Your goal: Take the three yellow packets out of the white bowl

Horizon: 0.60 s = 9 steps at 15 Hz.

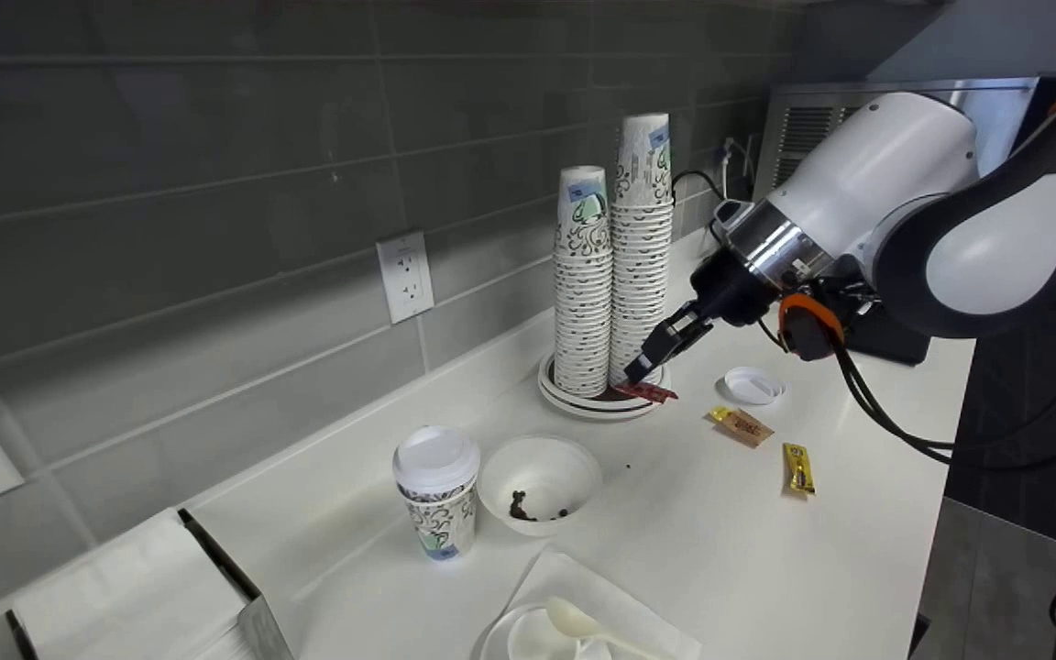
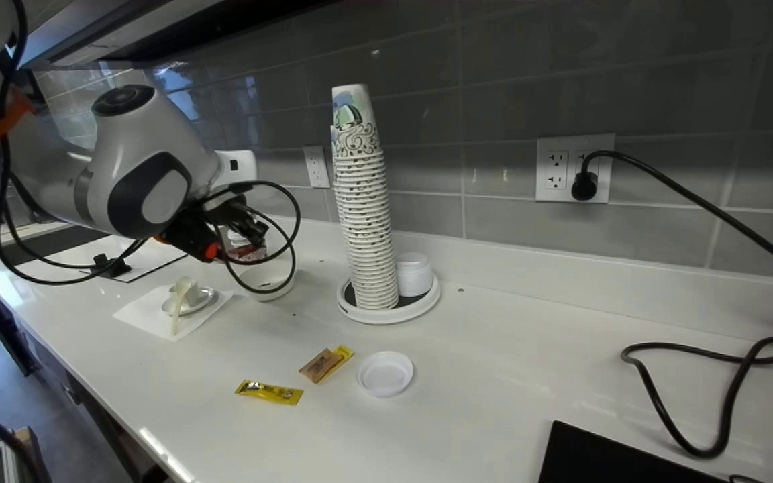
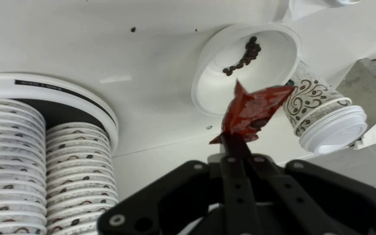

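The white bowl (image 1: 574, 467) stands on the counter with several dark coffee beans inside; it also shows in the wrist view (image 3: 207, 65). No yellow packet shows in it. One yellow packet (image 1: 799, 468) lies flat on the counter, seen too in an exterior view (image 2: 270, 392). Another yellow packet (image 2: 343, 353) lies partly under a tan-brown packet (image 2: 321, 366), whose far end covers it. My gripper (image 3: 235, 143) is shut on a red packet (image 3: 255, 107), held in the air above the counter between the cup stacks and the bowl. The red packet also shows in an exterior view (image 1: 645, 392).
Two tall paper cup stacks (image 1: 583, 321) stand on a round tray (image 2: 386, 315) by the wall. A lidded paper cup (image 1: 444, 527) stands beside the bowl. A white lid (image 2: 385, 373) lies near the packets. A napkin (image 2: 148, 315) holds a small plate and spoon.
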Each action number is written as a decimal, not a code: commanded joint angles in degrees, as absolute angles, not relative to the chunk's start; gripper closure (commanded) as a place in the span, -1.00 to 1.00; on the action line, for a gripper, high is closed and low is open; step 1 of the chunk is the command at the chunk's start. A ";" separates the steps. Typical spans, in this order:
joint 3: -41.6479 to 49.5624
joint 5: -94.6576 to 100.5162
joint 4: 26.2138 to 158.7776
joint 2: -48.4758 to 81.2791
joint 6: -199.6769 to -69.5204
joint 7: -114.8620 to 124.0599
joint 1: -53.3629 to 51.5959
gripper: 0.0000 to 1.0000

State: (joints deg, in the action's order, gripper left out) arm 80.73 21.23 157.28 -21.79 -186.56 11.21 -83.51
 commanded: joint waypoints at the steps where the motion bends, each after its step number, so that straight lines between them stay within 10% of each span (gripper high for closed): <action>1: 78.81 23.57 157.28 -22.99 -182.91 17.05 -78.68 1.00; 9: 77.48 23.95 157.33 -13.23 -179.98 31.72 -71.46 1.00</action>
